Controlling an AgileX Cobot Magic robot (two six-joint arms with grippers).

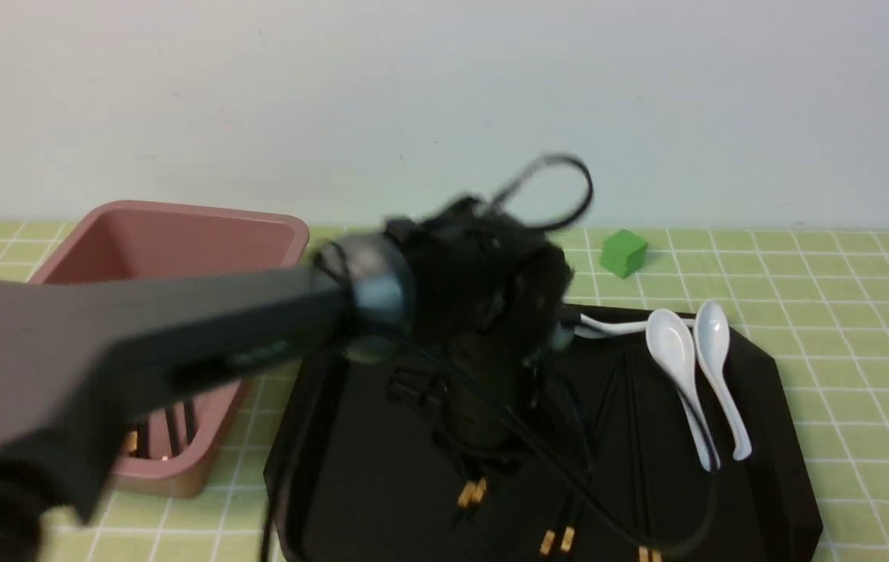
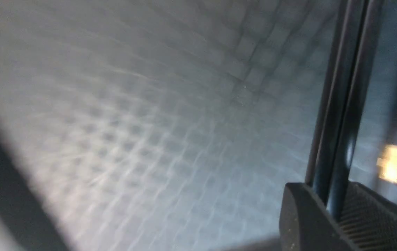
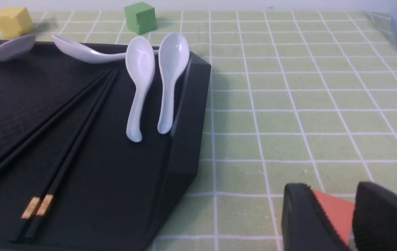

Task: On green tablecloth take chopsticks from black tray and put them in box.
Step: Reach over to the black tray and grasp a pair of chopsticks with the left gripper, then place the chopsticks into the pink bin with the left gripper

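Note:
On the green tablecloth (image 1: pixel 842 312) lies the black tray (image 1: pixel 780 437), with the pink box (image 1: pixel 179 234) to its left. My left arm reaches over the tray's middle, blurred. In the left wrist view my left gripper (image 2: pixel 334 205) is shut on a pair of black chopsticks (image 2: pixel 341 104), close above the tray's textured floor. In the front view the left gripper (image 1: pixel 487 437) is blurred. Other chopsticks (image 1: pixel 557 538) lie on the tray, also in the right wrist view (image 3: pixel 76 139). More chopsticks (image 1: pixel 155 437) lie in the box. My right gripper (image 3: pixel 334 216) is off the tray, jaws apart.
Two white spoons (image 1: pixel 678 351) lie at the tray's right side, with others behind (image 3: pixel 86 54). A green cube (image 1: pixel 624 251) and a yellow cube (image 3: pixel 13 21) stand behind the tray. A red-orange block (image 3: pixel 334 212) shows between the right fingers; contact unclear.

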